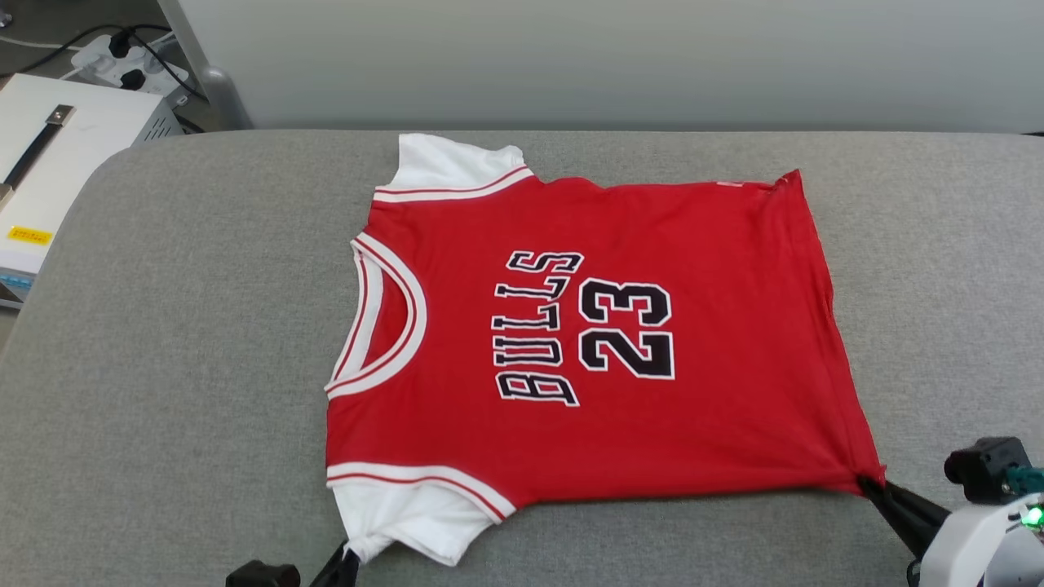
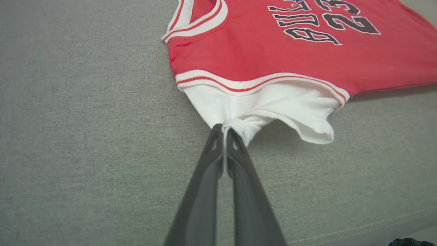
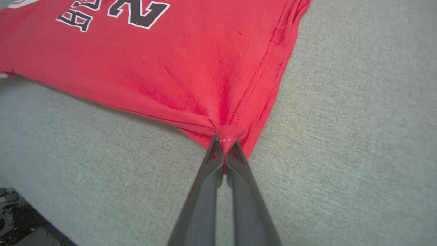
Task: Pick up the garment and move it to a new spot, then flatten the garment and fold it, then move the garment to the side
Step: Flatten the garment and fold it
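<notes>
- Head view, far left: a white equipment case (image 1: 73, 130) with a black strap and a yellow label stands off the corner of the grey fabric-covered table (image 1: 188, 342). A white power strip (image 1: 122, 61) with black plugs lies behind it.
- At the bottom edge, the left gripper (image 1: 349, 556) has its two dark fingers pressed together on the outer corner of the near sleeve (image 1: 416, 509). In the left wrist view the white cloth bunches into a small twist between the tips.
- The red Bulls jersey (image 1: 718, 269) lies flat and front up in the middle of the table. It is turned sideways, neck toward the robot's left and hem toward its right.
- The collar (image 1: 412, 318), white with a red stripe, curves open at the left end. The far sleeve (image 1: 444, 163) lies spread toward the wall.
- Black, white-outlined "BULLS" (image 1: 534, 330) and "23" (image 1: 626, 330) sit mid-chest, reading sideways.
- The hem (image 1: 824, 285) runs down the right side, its far corner (image 1: 795, 175) lying loose on the table.
- At lower right, the right gripper (image 1: 866, 483) is clamped on the near hem corner. In the right wrist view, creases fan out from the pinch.
- Behind those fingers, the pale forearm (image 1: 979, 538) carries a lit green light.
</notes>
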